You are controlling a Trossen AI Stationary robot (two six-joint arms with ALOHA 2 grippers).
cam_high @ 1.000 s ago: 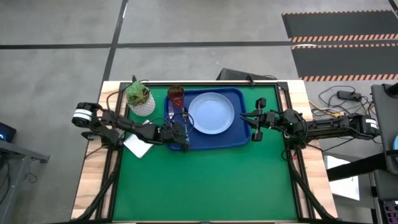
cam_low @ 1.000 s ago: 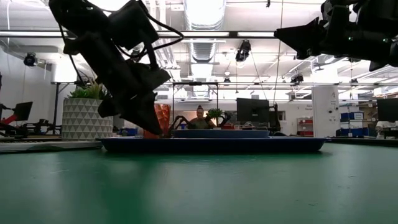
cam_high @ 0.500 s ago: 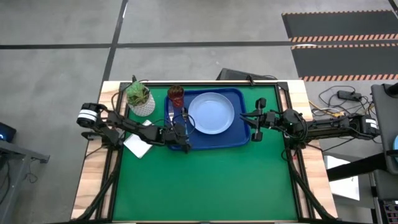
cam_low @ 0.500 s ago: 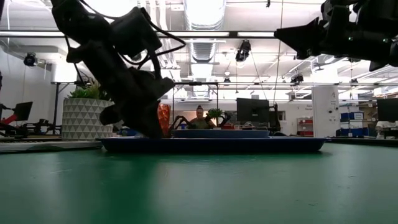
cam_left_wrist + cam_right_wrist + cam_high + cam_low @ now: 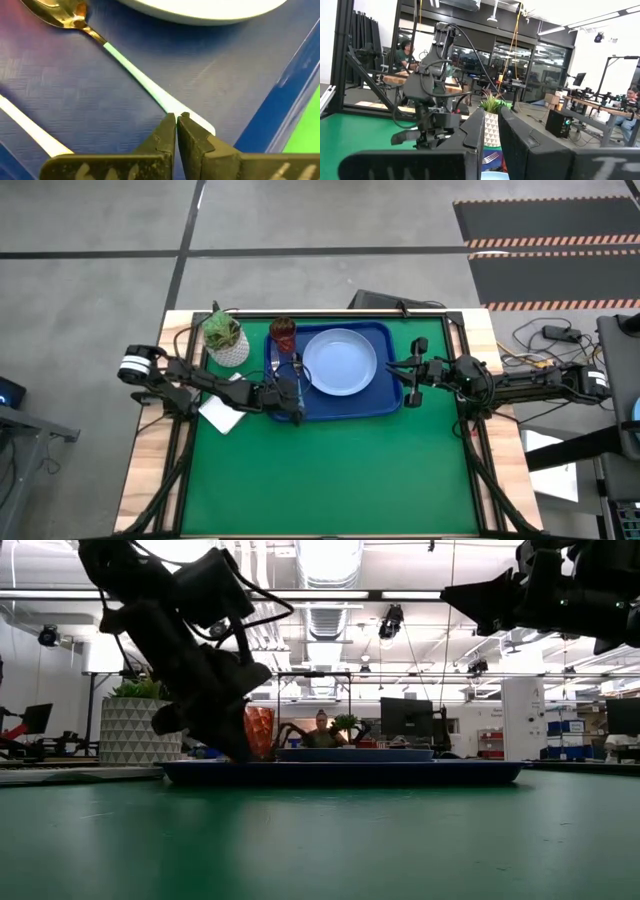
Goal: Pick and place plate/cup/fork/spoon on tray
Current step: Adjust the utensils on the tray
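Green mat, blue tray (image 5: pixel 390 402), left gripper (image 5: pixel 177 118) jaws shut over spoon (image 5: pixel 125 70) handle, right gripper (image 5: pixel 491 116) jaws narrow, empty

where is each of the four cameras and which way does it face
High view: overhead, straight down on the tray, plate, cup; both arms show.
Low view: table height, level across the mat; left arm hangs before the tray.
Left wrist view: just over the tray floor, spoon beyond the left gripper, fingers closed.
Right wrist view: raised, facing across toward the left arm; right gripper nearly closed.
Shared: high and low both show the potted plant.
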